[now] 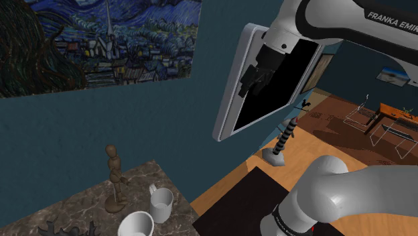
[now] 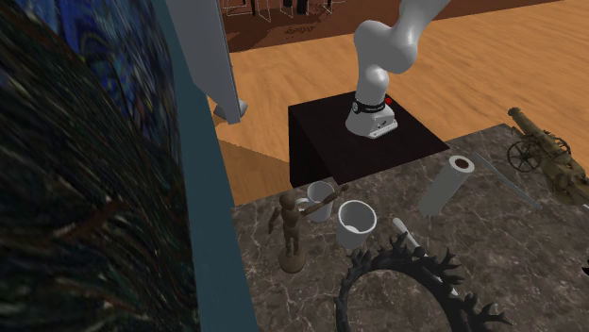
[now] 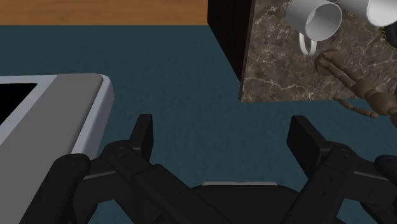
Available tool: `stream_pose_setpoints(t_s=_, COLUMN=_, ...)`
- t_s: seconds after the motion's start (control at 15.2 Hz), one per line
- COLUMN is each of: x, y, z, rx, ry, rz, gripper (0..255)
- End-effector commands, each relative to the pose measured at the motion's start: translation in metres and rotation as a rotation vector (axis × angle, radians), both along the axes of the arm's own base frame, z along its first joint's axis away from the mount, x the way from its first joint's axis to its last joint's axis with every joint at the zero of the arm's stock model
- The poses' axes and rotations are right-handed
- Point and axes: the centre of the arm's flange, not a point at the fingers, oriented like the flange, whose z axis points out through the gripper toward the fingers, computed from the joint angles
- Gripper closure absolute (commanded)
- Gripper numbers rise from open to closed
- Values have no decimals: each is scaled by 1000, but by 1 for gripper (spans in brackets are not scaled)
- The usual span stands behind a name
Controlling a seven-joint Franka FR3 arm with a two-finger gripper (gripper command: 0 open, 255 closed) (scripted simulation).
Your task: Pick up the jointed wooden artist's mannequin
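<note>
Brown marble surface [image 1: 74, 201] set against a teal wall [image 1: 134, 114] that carries a Starry Night painting [image 1: 100, 33], above a wooden floor [image 2: 283, 85]. The arm [image 1: 375, 20] reads "FRANKA EMI", cut off at the frame edge. The wooden mannequin [image 1: 114, 178] stands upright on the surface between the wall and two white mugs [image 1: 161, 203]; the claw [image 3: 222, 130], fingers apart and empty, hangs well apart from it.

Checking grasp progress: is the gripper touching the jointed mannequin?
Apart. In the wrist view the open gripper hangs before the teal wall, clear of the mannequin.
</note>
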Motion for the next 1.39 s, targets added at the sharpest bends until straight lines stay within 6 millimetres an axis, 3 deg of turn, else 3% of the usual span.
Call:
stream_pose_setpoints(t_s=0.0, x=0, y=0, z=0, rx=0, ry=0, rz=0, gripper=0)
stream_pose_setpoints(t_s=1.32, x=83, y=223, z=-115, rx=6, ry=47, rz=64, gripper=0)
